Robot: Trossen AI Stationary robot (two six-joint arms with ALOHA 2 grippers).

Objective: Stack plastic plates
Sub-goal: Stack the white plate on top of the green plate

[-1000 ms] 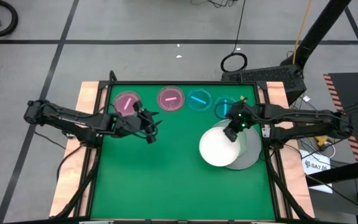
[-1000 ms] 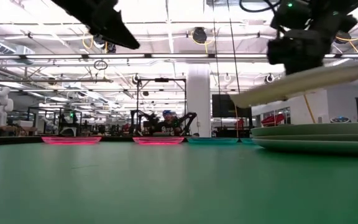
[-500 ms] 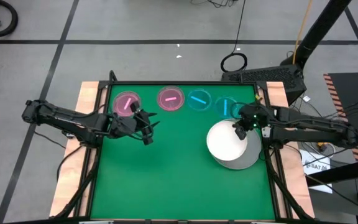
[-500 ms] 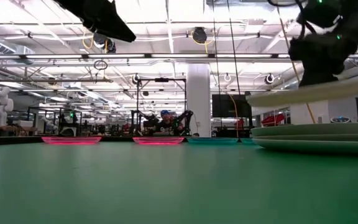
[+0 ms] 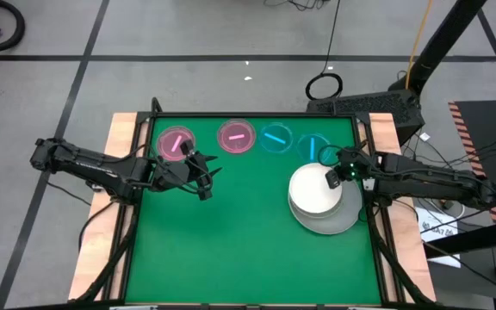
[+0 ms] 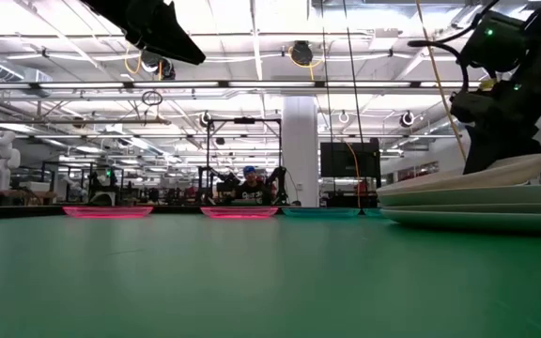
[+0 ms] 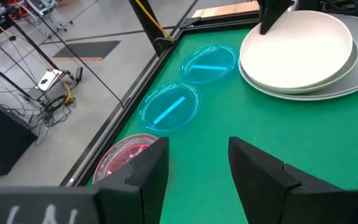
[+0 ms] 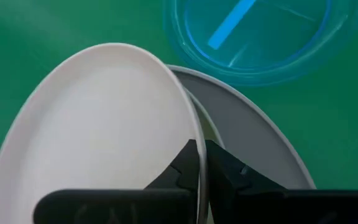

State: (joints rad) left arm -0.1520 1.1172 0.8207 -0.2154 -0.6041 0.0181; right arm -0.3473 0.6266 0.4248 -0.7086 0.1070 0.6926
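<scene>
A white plate (image 5: pixel 313 191) lies tilted over the stack of larger plates (image 6: pixel 477 211) at the table's right; the grey one (image 5: pixel 344 220) shows beneath it. My right gripper (image 5: pixel 334 178) is shut on the white plate. Two pink plates (image 5: pixel 176 142) (image 5: pixel 236 137) and two blue plates (image 5: pixel 275 139) (image 5: pixel 314 148) lie flat in a row along the far edge. My left gripper (image 5: pixel 203 176) hangs open above the table's left half, near the pink plates, with nothing between its fingers (image 7: pixel 148 168). My right gripper pinches the white plate's rim (image 8: pixel 194 134) between its two fingers, on the side toward the table's far right. The fingers slant down from the right. The plate's left edge (image 6: pixel 390 194) rests on the stack, and the held side (image 6: pixel 524 169) stands a little higher.
The green mat (image 5: pixel 231 241) is bare across the middle and near side. Wooden rails (image 5: pixel 114 198) run along the table's left and right edges. The nearest blue plate (image 8: pixel 260 37) lies just beyond the stack.
My right gripper has gone toward the table's right edge and down, turning at the wrist, with the white plate. The plate hung slightly tilted, clear above the stack's left side; now it lies nearly flat over the stack, its left edge down on it.
</scene>
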